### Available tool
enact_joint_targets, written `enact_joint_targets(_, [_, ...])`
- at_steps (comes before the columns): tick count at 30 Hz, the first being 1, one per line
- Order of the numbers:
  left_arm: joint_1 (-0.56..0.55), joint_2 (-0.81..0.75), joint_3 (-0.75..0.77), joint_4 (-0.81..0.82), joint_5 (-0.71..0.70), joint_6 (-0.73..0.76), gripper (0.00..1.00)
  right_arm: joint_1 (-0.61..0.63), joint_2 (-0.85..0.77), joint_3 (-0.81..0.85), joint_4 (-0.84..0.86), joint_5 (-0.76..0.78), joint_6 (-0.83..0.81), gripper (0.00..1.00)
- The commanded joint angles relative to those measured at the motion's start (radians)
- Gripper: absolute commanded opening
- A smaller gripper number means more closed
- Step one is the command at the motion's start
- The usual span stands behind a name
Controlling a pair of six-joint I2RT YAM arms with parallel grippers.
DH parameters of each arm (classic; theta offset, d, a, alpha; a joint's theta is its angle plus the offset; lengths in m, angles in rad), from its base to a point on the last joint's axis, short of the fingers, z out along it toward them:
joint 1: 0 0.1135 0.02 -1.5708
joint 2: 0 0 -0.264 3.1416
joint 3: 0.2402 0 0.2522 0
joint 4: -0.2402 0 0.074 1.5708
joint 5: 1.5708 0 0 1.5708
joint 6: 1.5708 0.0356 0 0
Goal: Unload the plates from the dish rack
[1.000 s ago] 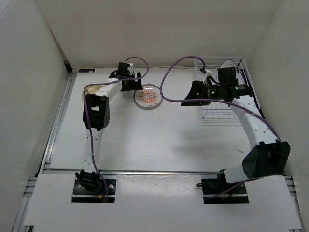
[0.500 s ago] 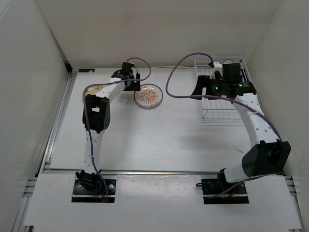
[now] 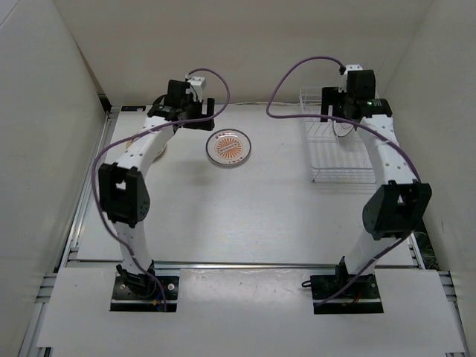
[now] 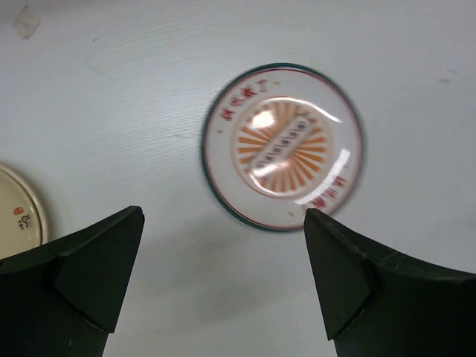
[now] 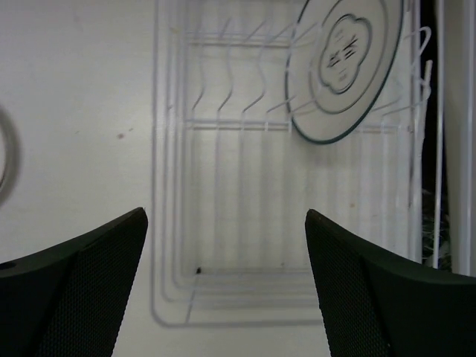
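Over the far left of the table [image 4: 111, 89], the left gripper [image 4: 223, 297] is seen spread wide with nothing gripped. The orange-patterned plate [image 4: 282, 146] is laid flat, pattern up, on the table just ahead of it and apart from it, and a cream plate [image 4: 16, 212] is cut off at the left edge of that wrist view. Above the dish rack [image 5: 172, 223], the right gripper [image 5: 227, 297] is likewise parted and empty, and a grey-ringed plate [image 5: 342, 67] is leaned in the slots at the rack's far right end.

Orange plate [image 4: 282, 145] lies flat; grey-ringed plate [image 5: 343, 67] stands in rack [image 5: 158, 223]
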Motion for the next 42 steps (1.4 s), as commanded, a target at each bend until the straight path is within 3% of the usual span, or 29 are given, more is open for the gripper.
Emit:
enact_joint_targets(1, [-0.001, -0.231, -0.063, -0.038, 0.282, 0.071, 1.0, -0.028, 0.116, 0.118, 0.054, 0.137, -0.084, 0.89])
enact_joint_targets(8, [-0.001, -0.473, -0.32, -0.147, 0.531, 0.204, 1.0, -0.076, 0.328, 0.325, 0.122, 0.238, -0.185, 0.88])
enact_joint_targets(13, [-0.001, -0.547, -0.46, -0.187, 0.539, 0.243, 1.0, -0.13, 0.432, 0.426, 0.166, 0.269, -0.221, 0.88])
enact_joint_targets(20, [-0.001, -0.549, -0.462, -0.187, 0.53, 0.244, 1.0, -0.16, 0.473, 0.445, 0.192, 0.198, -0.247, 0.88])
enact_joint_targets(26, [-0.001, -0.54, -0.427, -0.187, 0.53, 0.244, 1.0, -0.2, 0.544, 0.509, 0.12, -0.022, -0.222, 0.86])
enact_joint_targets(32, [-0.001, -0.507, -0.396, -0.196, 0.511, 0.244, 1.0, -0.209, 0.599, 0.52, 0.076, -0.111, -0.222, 0.85])
enact_joint_targets(33, [-0.001, -0.507, -0.396, -0.205, 0.501, 0.244, 1.0, -0.209, 0.613, 0.531, 0.076, -0.122, -0.222, 0.82])
enact_joint_targets(35, [-0.001, -0.495, -0.387, -0.205, 0.49, 0.244, 1.0, -0.209, 0.624, 0.543, 0.067, -0.138, -0.222, 0.25])
enact_joint_targets(36, [-0.001, -0.495, -0.376, -0.205, 0.49, 0.244, 1.0, -0.209, 0.624, 0.543, 0.067, -0.138, -0.222, 0.03])
enact_joint_targets(42, [-0.001, -0.474, -0.356, -0.205, 0.481, 0.244, 1.0, -0.209, 0.581, 0.562, 0.057, -0.063, -0.131, 0.0])
